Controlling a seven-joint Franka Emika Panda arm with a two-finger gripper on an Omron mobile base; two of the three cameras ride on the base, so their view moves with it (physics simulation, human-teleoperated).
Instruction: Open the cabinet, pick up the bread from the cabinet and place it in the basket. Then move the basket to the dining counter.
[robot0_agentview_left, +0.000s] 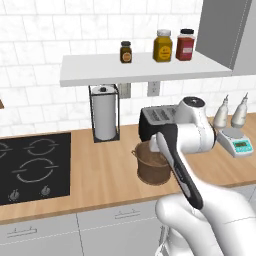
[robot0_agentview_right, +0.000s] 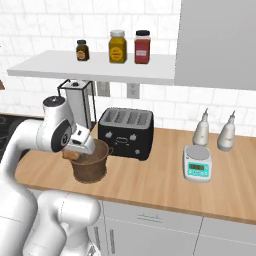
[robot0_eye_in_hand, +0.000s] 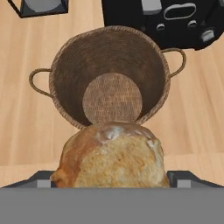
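Observation:
My gripper (robot0_eye_in_hand: 111, 183) is shut on the bread (robot0_eye_in_hand: 113, 156), a golden-brown bun with a lighter tan top that covers most of the fingers. Just beyond it and below stands the dark-brown woven basket (robot0_eye_in_hand: 109, 70), upright, with nothing inside and its small handles out to both sides. From the right base view the gripper (robot0_agentview_right: 76, 151) hangs at the basket's (robot0_agentview_right: 92, 169) left rim with the bread (robot0_agentview_right: 70, 155) peeking out under it. In the left base view my forearm covers part of the basket (robot0_agentview_left: 151, 168). The dining counter is out of view.
A black toaster (robot0_agentview_right: 125, 132) stands right behind the basket. A paper-towel holder (robot0_agentview_left: 105, 119), a black hob (robot0_agentview_left: 34, 165), a small scale (robot0_agentview_right: 197, 163) and two white bottles (robot0_agentview_right: 201, 129) share the wooden worktop (robot0_agentview_right: 155, 187). Spice jars (robot0_agentview_right: 118, 46) sit on the shelf beside the grey cabinet (robot0_agentview_right: 215, 45).

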